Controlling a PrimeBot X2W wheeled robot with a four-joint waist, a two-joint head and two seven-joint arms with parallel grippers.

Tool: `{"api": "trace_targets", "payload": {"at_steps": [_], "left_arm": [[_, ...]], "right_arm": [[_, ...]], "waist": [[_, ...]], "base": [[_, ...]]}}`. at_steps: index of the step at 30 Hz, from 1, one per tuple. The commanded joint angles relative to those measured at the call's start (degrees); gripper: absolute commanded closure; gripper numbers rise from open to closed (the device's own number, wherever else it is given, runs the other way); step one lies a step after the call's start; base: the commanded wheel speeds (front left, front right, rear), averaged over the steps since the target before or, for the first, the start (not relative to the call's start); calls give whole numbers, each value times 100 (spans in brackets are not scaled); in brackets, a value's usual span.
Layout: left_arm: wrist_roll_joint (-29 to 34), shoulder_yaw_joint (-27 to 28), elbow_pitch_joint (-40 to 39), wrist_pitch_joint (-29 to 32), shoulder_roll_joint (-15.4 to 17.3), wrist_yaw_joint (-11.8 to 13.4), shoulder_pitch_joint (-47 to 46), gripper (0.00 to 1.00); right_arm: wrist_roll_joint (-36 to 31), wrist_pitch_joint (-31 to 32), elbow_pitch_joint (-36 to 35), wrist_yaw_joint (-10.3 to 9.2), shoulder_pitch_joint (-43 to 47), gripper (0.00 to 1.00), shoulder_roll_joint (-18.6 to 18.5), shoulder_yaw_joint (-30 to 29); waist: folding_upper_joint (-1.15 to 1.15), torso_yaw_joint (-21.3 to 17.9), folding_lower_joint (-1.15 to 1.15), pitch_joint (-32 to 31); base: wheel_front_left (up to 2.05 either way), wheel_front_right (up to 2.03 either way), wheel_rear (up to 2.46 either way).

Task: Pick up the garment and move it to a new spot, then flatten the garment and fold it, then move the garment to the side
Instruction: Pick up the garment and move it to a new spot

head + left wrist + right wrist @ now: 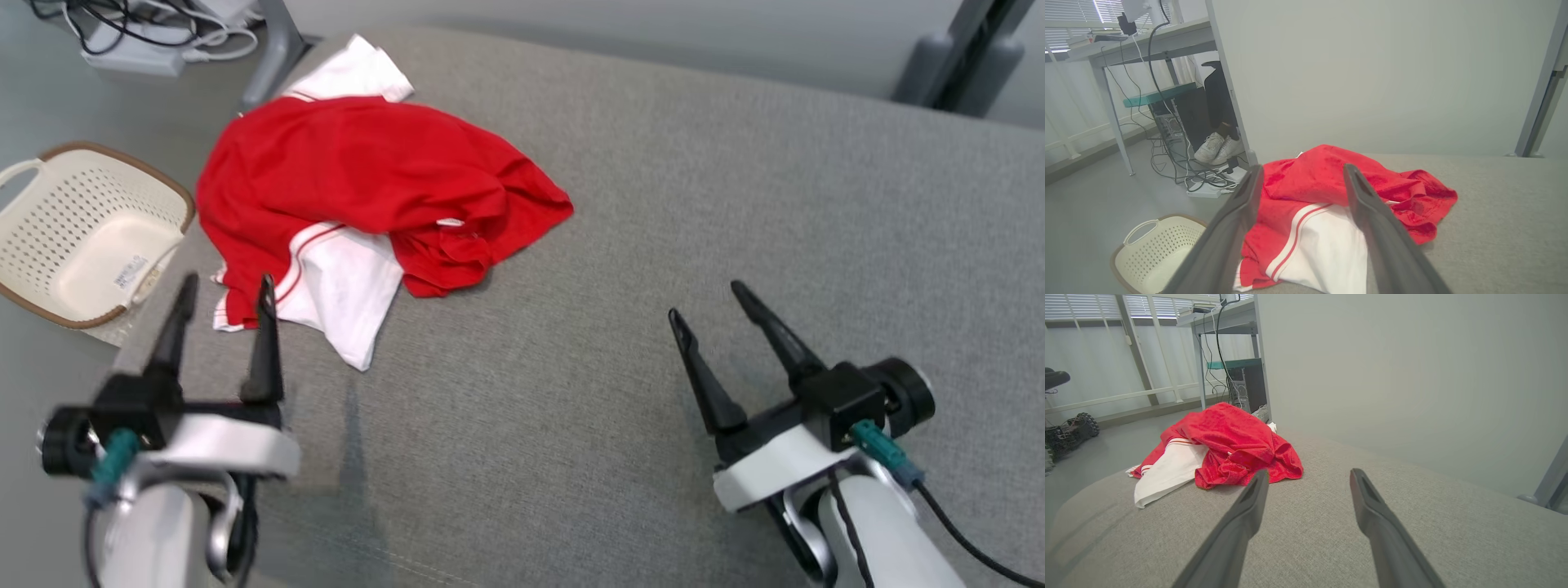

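Left tool (pixel 229 279) and right tool (pixel 705 300) stand wide open, empty. Garment (pixel 367 163) lies bunched at surface (pixel 653 163) edge; a shallow pinch risks dragging it off toward basket (pixel 82 204).

Pale office corner on my feed.
I see a plain wall (pixel 1372 73), grey floor (pixel 1086 212), a desk (pixel 1147 41) over tangled cables (pixel 1180 171), and blinded windows (pixel 1086 306).
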Motion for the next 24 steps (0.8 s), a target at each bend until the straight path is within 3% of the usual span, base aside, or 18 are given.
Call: {"api": "trace_targets", "payload": {"at_steps": [1,4,9,15,24], "left_arm": [[-49,51,120,-15,121,-112,-298,0],[-216,152,547,127,404,-358,-915,0],[-438,163,1199,951,881,-607,-1924,0],[-765,12,1847,1981,1257,-735,-2787,0],[-1111,-301,2747,2655,1636,-781,-3570,0]], "right_arm": [[-69,-16,-60,-1,-138,0,-65,-55],[-150,-16,-164,-1,-290,0,-83,-115],[-120,-16,-301,-1,-415,0,-90,-211],[-114,-16,-457,-2,-526,0,-70,-217],[-213,-15,-595,-2,-661,0,-76,-146]], "waist": [[0,-230,0,444],[0,-369,0,751],[0,-556,0,1134],[0,-752,0,1478],[0,-1005,0,1808]], "base": [[0,0,0],[0,0,0],[0,0,0],[0,0,0],[0,0,0]]}}
